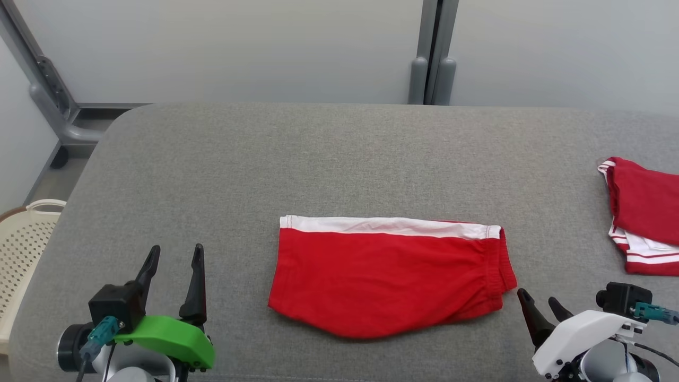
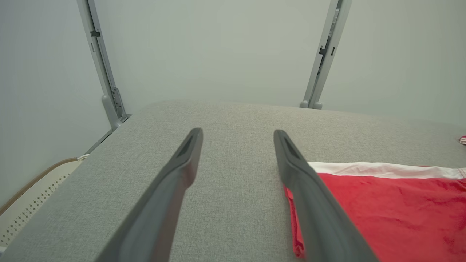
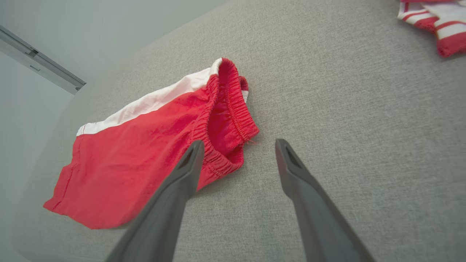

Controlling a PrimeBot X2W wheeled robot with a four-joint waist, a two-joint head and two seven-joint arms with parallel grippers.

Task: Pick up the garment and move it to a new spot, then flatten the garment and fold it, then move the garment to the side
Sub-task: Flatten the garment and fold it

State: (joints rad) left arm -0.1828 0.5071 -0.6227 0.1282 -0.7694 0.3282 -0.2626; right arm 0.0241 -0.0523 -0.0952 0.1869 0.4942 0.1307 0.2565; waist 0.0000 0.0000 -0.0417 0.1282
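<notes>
grey table (image 1: pixel 318 159), red shorts (image 1: pixel 387 281), second red garment (image 1: pixel 644 207)

The garment (image 1: pixel 387 281) is seen as matt red cloth; the tabletop (image 1: pixel 318 159) is covered in coarse grey woven fabric; the basket (image 1: pixel 24 239) is moulded in perforated cream plastic; the fingers (image 2: pixel 171 196) of the left gripper (image 1: pixel 176 248) are finished in smooth matt dark plastic.
</notes>
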